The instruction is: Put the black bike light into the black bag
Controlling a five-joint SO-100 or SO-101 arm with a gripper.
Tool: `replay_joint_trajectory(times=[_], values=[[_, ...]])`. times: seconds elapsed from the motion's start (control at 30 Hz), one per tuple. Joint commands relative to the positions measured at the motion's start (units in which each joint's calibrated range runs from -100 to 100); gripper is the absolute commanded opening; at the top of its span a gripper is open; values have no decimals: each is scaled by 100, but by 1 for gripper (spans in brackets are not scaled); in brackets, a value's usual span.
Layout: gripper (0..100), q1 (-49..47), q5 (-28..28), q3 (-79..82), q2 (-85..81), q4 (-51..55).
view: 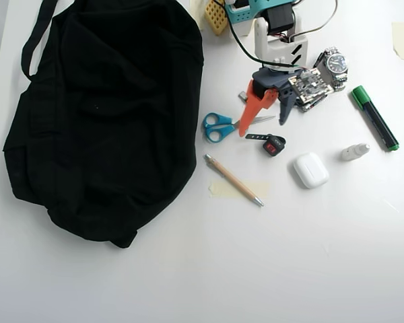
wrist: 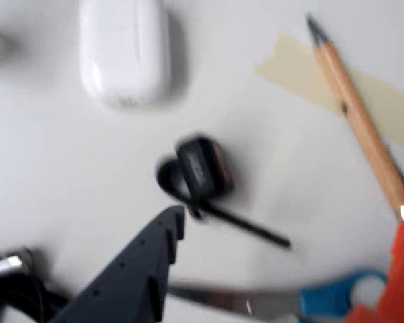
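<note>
fingers [view: 264, 123] spread, empty — above black bike light [view: 274, 145] on white table [view: 289, 256].

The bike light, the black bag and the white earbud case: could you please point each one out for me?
bike light [view: 274, 145]: overhead view, on its red face.
black bag [view: 108, 114]: overhead view, middle of the fabric body.
white earbud case [view: 310, 169]: overhead view, centre of its lid.

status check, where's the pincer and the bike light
Pincer open, just above bike light, nothing held. Light on table, apart from black bag. Scissors lie beside the pincer, between light and bag.
</note>
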Motion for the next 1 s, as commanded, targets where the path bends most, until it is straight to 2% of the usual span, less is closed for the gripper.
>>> replay_joint_trajectory(times=[0.0, 0.13, 0.33, 0.63, 0.97], values=[[40, -161, -15, -85, 134, -325], [39, -265, -21, -256, 541, -627], [33, -303, -110, -292, 1080, -1040], [33, -310, -115, -292, 1752, -1798], [33, -310, -120, -301, 1935, -1833]])
